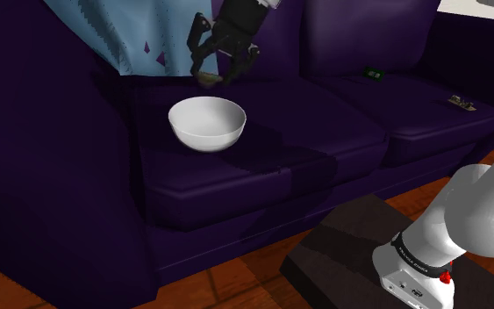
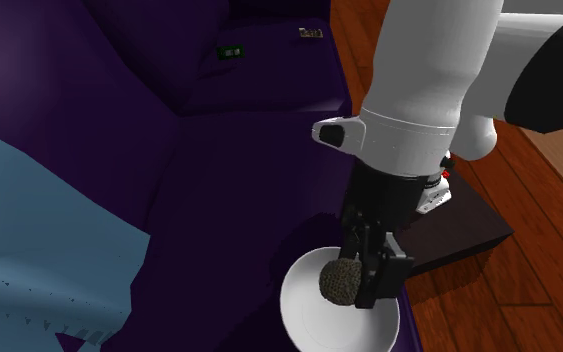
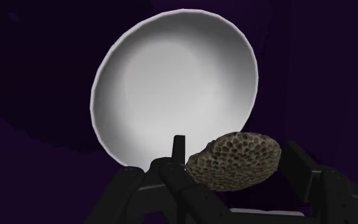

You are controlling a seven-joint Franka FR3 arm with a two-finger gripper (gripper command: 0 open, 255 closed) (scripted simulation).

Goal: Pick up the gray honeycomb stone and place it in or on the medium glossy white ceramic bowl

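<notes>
The carry step was in hand: the tool (image 1: 221,74) clasped the stone (image 3: 234,160) in the air above the bowl (image 1: 207,123). Next, I judged, it needed centring over the bowl, lowering and release. In the shoulder view, a blue cloth (image 1: 122,35) hung at left, the bowl sat on a purple sofa (image 1: 341,132), and wood floor (image 1: 236,285) lay below.

All three pictures are dim; the purple sofa (image 1: 60,176) is nearly black at the shoulder view's left; the white bowl (image 1: 207,123) shines bright, with soft grey shade inside; a dark shadow lies on the sofa just right of it.
</notes>
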